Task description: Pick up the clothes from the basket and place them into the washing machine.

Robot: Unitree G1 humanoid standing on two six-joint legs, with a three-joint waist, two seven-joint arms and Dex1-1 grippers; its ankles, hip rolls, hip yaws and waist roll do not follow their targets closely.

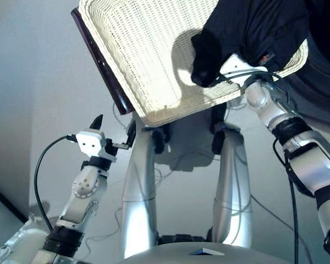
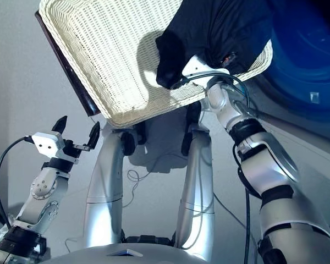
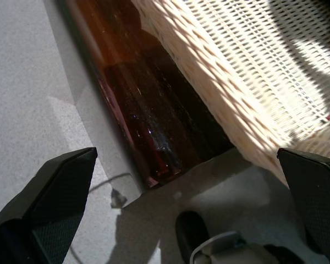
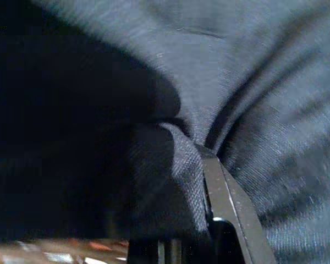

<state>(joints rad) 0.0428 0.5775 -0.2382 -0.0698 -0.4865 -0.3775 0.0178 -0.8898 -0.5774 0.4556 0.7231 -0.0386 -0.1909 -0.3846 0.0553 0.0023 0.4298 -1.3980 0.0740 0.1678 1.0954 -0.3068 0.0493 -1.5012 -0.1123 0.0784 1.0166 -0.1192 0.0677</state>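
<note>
My right gripper [image 2: 179, 77] is pinched shut on the black garment [image 1: 253, 33], which lies bunched at the right end of the basket [image 1: 148, 60]. The washing machine [image 2: 308, 66] sits just right of it. My left gripper [image 2: 77, 132] hangs open, empty, well left.

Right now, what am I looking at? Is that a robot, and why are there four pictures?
Yes, it is a robot with two arms. Two pictures come from cameras in its head, looking down. The other two come from cameras on its wrists.

The big cream wicker basket sits on a dark wooden stand. A black garment lies across the basket's far corner.

The right claw is shut on the black garment; its wrist picture shows almost only dark cloth. The left claw is open and empty, beside the basket. The blue round thing on the right looks like the washing machine, only partly in view.
</note>
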